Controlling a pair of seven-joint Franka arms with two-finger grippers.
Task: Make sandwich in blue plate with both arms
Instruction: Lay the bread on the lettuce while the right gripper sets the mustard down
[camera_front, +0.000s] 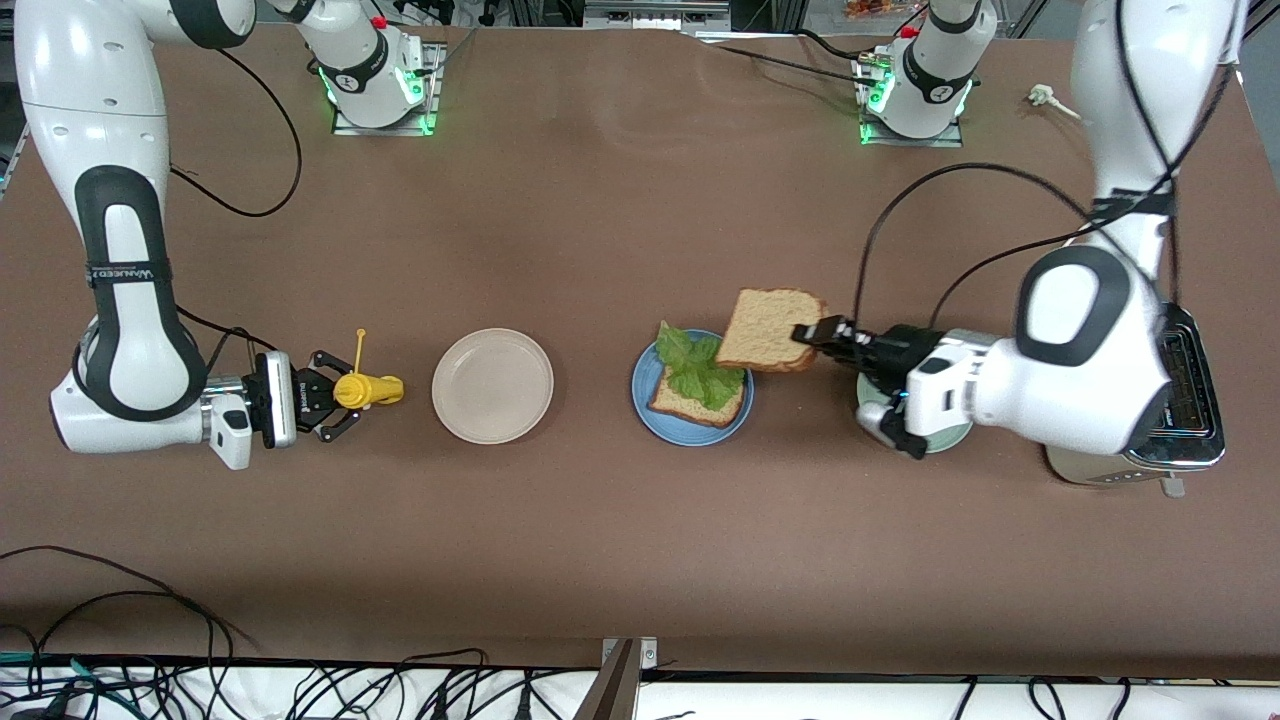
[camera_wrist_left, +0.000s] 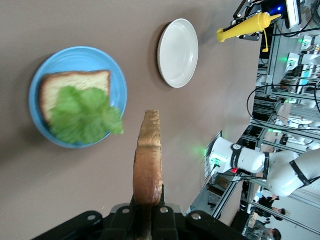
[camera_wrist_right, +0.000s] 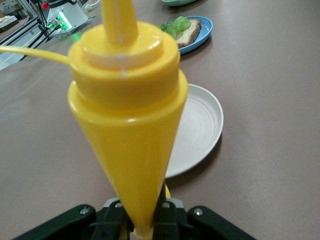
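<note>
While left jaws clench a toast slice over the blue plate, right jaws grasp a yellow bottle

On the bench, the blue plate carries a bread slice with lettuce on it. The beige plate lies beside it toward the right arm's end; the toaster stands toward the left arm's end.

The left gripper holds a second slice over the blue plate's edge, and the right gripper holds a squeeze bottle beside the beige plate.

Brown table carries blue plate, beige plate, mint plate, toaster.
</note>
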